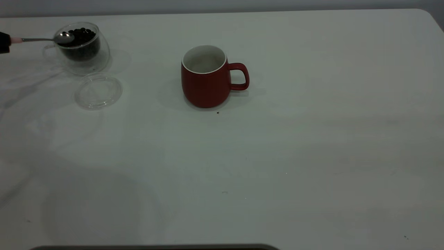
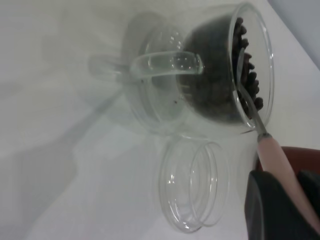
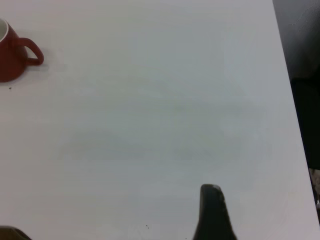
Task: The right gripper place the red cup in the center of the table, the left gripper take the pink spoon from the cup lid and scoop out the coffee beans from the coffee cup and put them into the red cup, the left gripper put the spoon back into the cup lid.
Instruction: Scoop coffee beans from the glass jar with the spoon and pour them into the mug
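Observation:
The red cup (image 1: 207,77) stands upright near the middle of the table (image 1: 277,156), handle toward the right; its white inside looks empty. At the back left stands the clear coffee cup (image 1: 83,48), full of dark coffee beans (image 1: 81,34). My left gripper (image 1: 4,42) at the left edge is shut on the pink spoon (image 1: 64,37) by its pink handle. The metal bowl rests over the beans at the cup's mouth. The left wrist view shows the gripper (image 2: 287,187), the spoon (image 2: 275,157), the beans (image 2: 245,75) and the bare cup lid (image 2: 192,187). My right gripper (image 3: 112,231) hangs open over bare table.
The cup lid (image 1: 98,92) lies flat just in front of the coffee cup. A tiny dark speck (image 1: 218,112) sits before the red cup, which shows far off (image 3: 11,54) in the right wrist view. The table's right edge (image 3: 287,90) is near the right gripper.

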